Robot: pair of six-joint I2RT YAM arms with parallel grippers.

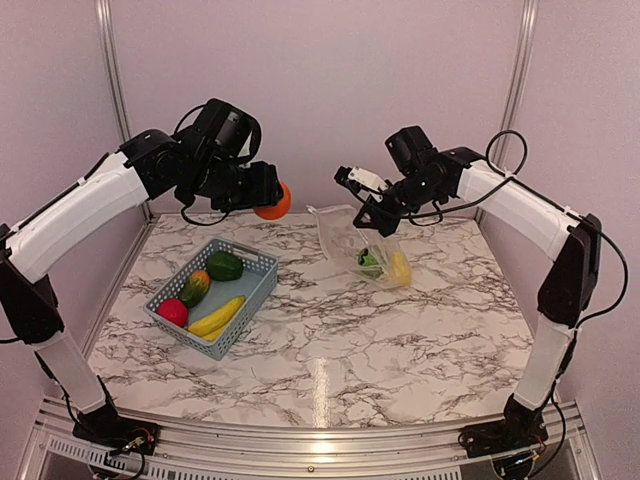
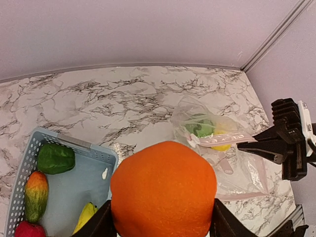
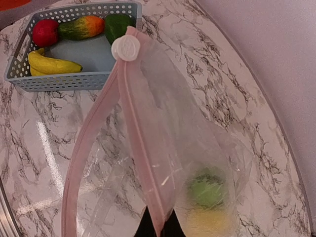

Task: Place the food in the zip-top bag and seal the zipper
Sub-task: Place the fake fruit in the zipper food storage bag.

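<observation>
You see orange [image 2: 163, 187]: plain bright orange all over. Basket [image 1: 258, 288]: blue-grey, walls patterned with rows of small holes. In it: apple [image 1: 172, 312] red; banana [image 1: 217, 317] yellow; green piece [image 1: 224, 266] dark green; two-tone piece [image 1: 194, 288] shading green to orange-red. Zip-top bag [image 3: 197, 123]: clear, colourless. Zipper [image 3: 140, 153]: pale pink, with round white tab [image 3: 126, 48]. Through bag you see green fruit [image 3: 206, 190] and yellow fruit [image 3: 210, 222]. Desk [image 1: 380, 340]: white marble pattern, dark grey veins.

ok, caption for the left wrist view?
Left gripper holds the orange aloft; right gripper holds the zip-top bag by its zipper.
</observation>
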